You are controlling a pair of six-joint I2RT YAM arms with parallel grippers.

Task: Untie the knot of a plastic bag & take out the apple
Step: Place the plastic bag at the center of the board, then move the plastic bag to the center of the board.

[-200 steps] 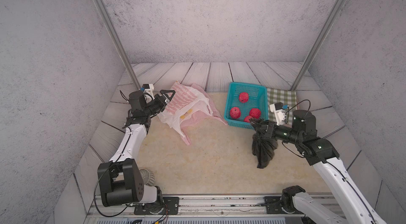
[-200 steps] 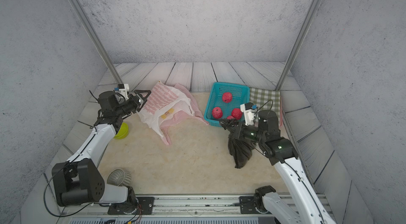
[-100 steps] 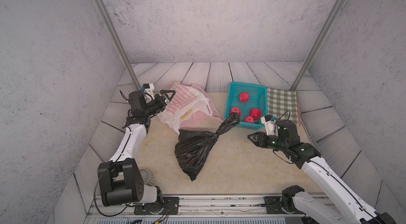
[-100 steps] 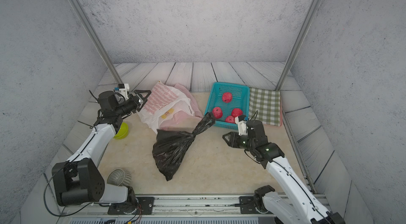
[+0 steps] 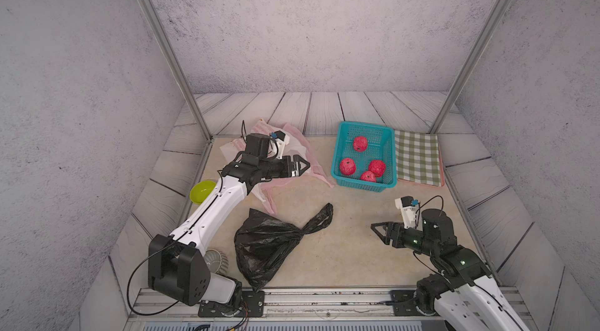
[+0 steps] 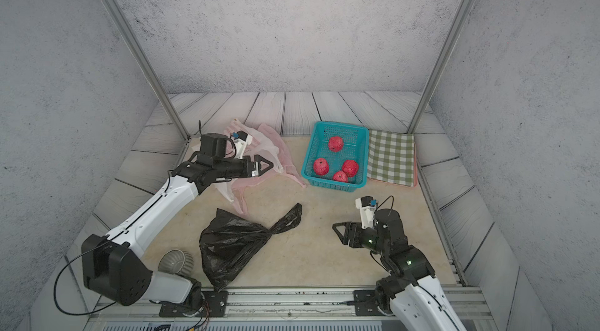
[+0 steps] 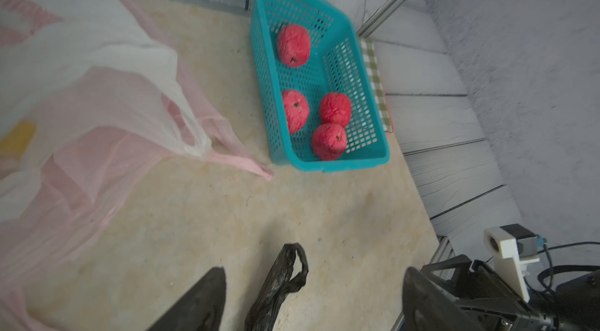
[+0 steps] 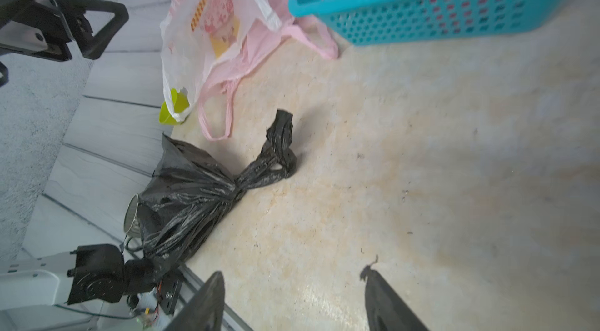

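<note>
The black plastic bag [image 5: 263, 248] lies on the tabletop near the front, left of centre. Its knot [image 5: 300, 232] is tied, and the tail [image 5: 321, 215] trails toward the basket. The apple is hidden. My right gripper [image 5: 380, 232] hovers open and empty to the right of the bag, well apart from it; the right wrist view [image 8: 293, 280] shows a black shred on one fingertip [image 8: 368, 269]. My left gripper [image 5: 303, 165] hangs open and empty over the pink and white bags at the back left. Below it, the left wrist view [image 7: 313, 280] shows the bag's tail [image 7: 285, 277].
A teal basket [image 5: 363, 183] at the back right holds several red fruits [image 5: 348, 166]. A green checked cloth [image 5: 417, 157] lies beside it. Pink and white plastic bags [image 5: 302, 144] are heaped at the back left. A green bowl [image 5: 202, 190] and a grey ribbed cup [image 5: 212, 259] stand by the left arm.
My right gripper opened and let go of the black bag, which now lies left of centre, and the arm drew back to the near right. My left gripper swung in over the pink bags.
</note>
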